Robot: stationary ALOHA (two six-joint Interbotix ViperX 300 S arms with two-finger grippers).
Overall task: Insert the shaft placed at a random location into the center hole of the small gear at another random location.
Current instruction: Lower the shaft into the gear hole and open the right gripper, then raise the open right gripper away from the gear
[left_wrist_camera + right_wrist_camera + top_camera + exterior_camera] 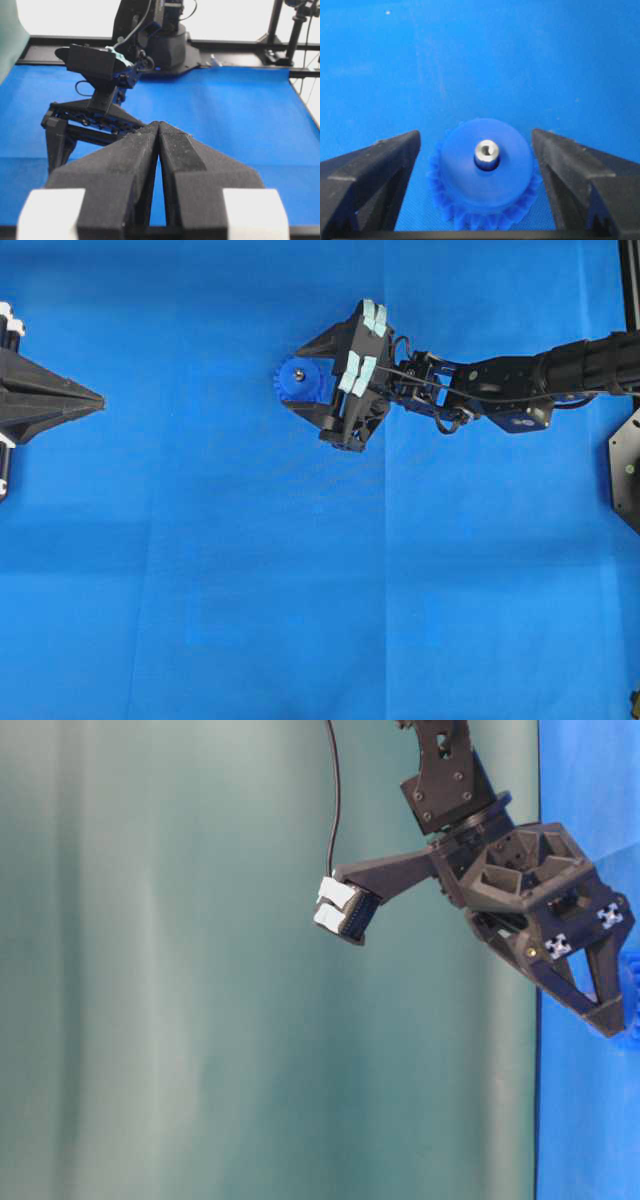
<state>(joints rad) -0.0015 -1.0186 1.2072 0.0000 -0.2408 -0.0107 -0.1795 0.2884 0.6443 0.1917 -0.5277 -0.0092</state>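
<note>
Both jaws of the right gripper (pixel 480 150) stand wide on either side of the small gear (pixel 484 172), since the shaft (pixel 486 151) sits upright in the center hole on the desk (pixel 300 590), while the left gripper (pixel 95 400), closed and empty, waits far away.

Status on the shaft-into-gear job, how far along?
Done: the shaft stands upright in the center hole of the small gear on the blue mat. In hand: nothing; right gripper jaws stand wide either side, clear of the gear. Left gripper shut, parked. Left: probably only retracting.
</note>
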